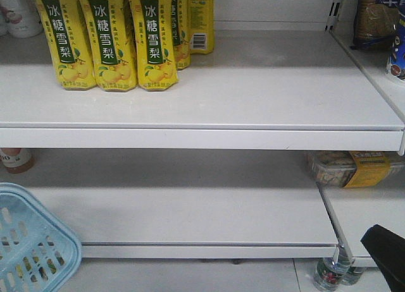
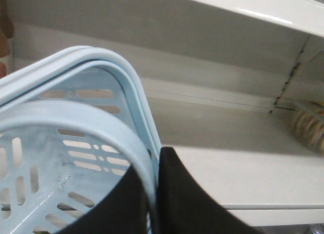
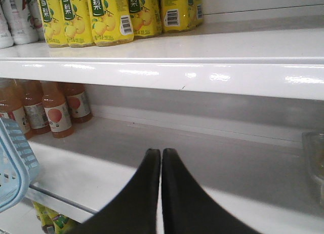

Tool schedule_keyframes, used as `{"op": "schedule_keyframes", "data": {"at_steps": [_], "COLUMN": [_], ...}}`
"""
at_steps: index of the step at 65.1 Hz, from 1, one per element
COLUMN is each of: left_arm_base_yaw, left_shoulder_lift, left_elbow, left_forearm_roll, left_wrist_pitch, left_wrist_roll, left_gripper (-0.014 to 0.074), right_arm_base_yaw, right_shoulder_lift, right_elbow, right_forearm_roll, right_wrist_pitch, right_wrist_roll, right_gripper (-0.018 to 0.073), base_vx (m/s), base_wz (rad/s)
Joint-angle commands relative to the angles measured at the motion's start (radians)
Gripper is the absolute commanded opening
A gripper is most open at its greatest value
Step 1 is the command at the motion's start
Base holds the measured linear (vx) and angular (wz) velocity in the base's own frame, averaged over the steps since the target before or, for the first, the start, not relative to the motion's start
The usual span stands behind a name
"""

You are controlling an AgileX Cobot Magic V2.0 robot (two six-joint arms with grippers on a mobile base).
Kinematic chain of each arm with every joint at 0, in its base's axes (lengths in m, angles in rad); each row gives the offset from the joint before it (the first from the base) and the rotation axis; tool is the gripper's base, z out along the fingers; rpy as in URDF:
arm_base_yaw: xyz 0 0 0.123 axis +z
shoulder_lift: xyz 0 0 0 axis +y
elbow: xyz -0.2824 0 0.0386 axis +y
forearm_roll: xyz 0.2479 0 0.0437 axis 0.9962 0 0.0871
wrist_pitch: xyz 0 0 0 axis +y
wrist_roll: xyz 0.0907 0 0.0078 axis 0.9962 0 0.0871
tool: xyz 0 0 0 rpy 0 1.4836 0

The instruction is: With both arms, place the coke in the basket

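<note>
Nearest to the front camera, at about 8 o'clock, is a corner of the basket (image 1: 31, 241), light blue with slotted walls. In the left wrist view the left gripper (image 2: 154, 206) is closed on the basket rim (image 2: 134, 100): one black finger is inside the wall and one outside, with the thin plastic pinched between them. I judge the basket light and a little flexible, so it can tilt or swing if it is held only at this one edge.

No coke shows in any view. I see yellow pear-drink bottles (image 1: 107, 39) and white bottles on the upper shelf at 11 o'clock, and peach-coloured bottles (image 3: 55, 112) at 9 o'clock in the right wrist view. A small cola bottle would probably be light, stiff and smooth, maybe slippery at the label; I would take it at the body under the cap, not at the cap.

Going to the right, the lower shelf (image 1: 190, 203) is bare in the middle and gives open room, but the front edge of the upper shelf (image 1: 202, 137) hangs low over it, so a reach must go in flat.

At 5 o'clock the right gripper (image 3: 161, 193) has its fingers pressed together, with nothing between them. A packaged tray (image 1: 348, 169) lies at 3 o'clock, well apart from it.
</note>
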Motion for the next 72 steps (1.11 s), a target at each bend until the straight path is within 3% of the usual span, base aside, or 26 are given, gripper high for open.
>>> {"op": "schedule_keyframes", "data": {"at_steps": [1, 10, 30, 40, 49, 72], "left_arm_base_yaw": [0.021, 0.056, 0.121, 0.122, 0.123, 0.123], "left_shoulder_lift": [0.005, 0.005, -0.010, -0.077, -0.072, -0.072], "left_elbow": [-0.031, -0.031, -0.030, -0.030, -0.030, -0.030], "left_forearm_roll": [0.015, 0.015, 0.027, 0.027, 0.079, 0.075], "left_wrist_pitch": [-0.131, -0.128, -0.094, -0.091, -0.092, -0.091], "left_wrist_roll": [0.085, 0.131, 0.134, 0.135, 0.136, 0.136], "left_gripper": [-0.0006, -0.0006, -0.0006, -0.0006, -0.0006, -0.0006], "right_arm_base_yaw": [-0.005, -0.005, -0.005, -0.005, -0.005, -0.005], "right_shoulder_lift": [0.008, 0.008, 0.008, 0.008, 0.008, 0.008], "right_elbow": [-0.026, -0.026, -0.026, -0.026, -0.026, -0.026], "right_forearm_roll": [-0.002, -0.002, -0.002, -0.002, -0.002, -0.002], "right_wrist_pitch": [0.023, 0.023, 0.023, 0.023, 0.023, 0.023], "right_wrist_roll": [-0.004, -0.004, -0.004, -0.004, -0.004, -0.004], "right_gripper": [-0.0005, -0.0005, -0.0005, -0.0005, -0.0005, -0.0005], "base_vx": [0.00, 0.00, 0.00, 0.00, 0.00, 0.00], "base_wz": [0.00, 0.00, 0.00, 0.00, 0.00, 0.00]}}
